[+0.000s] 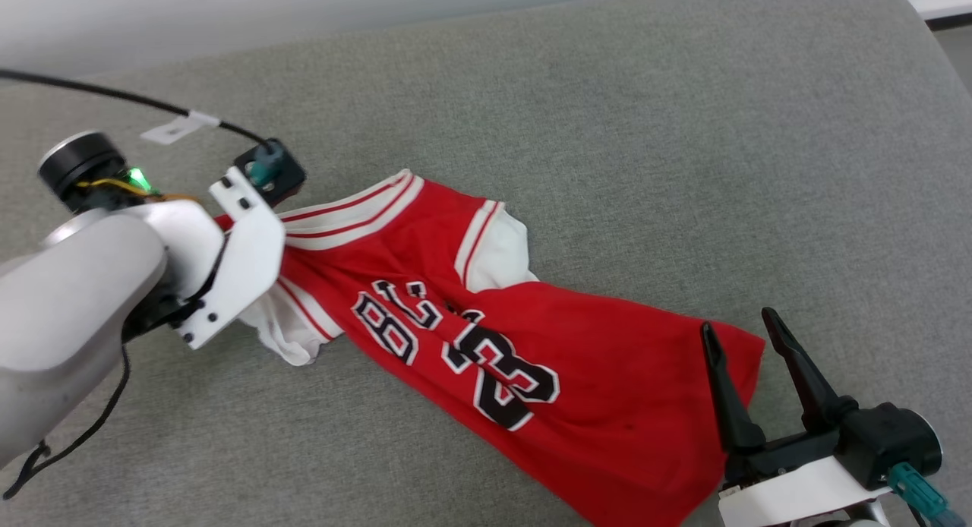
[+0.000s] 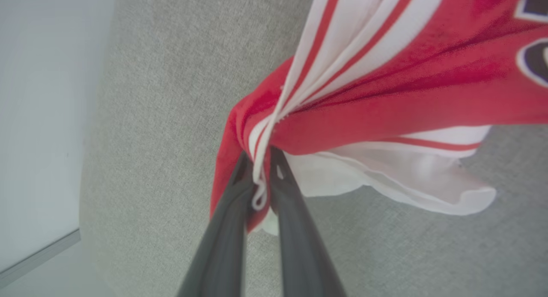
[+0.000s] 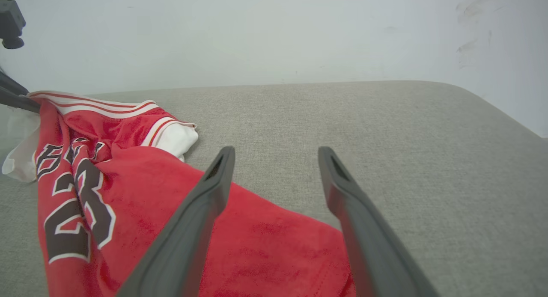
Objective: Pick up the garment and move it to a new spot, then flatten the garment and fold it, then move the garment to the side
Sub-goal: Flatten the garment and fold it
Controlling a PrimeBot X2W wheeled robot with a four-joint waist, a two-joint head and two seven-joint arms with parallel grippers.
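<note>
The garment [image 1: 486, 337] is a red jersey with white sleeves and a black "23", lying stretched and rumpled across the grey cushion [image 1: 607, 132]. My left gripper [image 2: 260, 158] is shut on the garment [image 2: 385, 96] at its striped collar edge, with bunched cloth pinched between the two dark fingers. In the head view the left wrist [image 1: 228, 269] covers that grip at the shirt's upper left end. My right gripper [image 1: 738, 323] stands open over the hem corner at the lower right. In the right wrist view the right gripper [image 3: 274, 153] has its fingers spread above the garment [image 3: 128, 194].
A black cable [image 1: 114, 94] with a white tag runs across the cushion to the left wrist camera. A pale wall [image 3: 274, 31] rises behind the cushion. The cushion's rounded far right corner [image 1: 904, 11] meets a pale floor.
</note>
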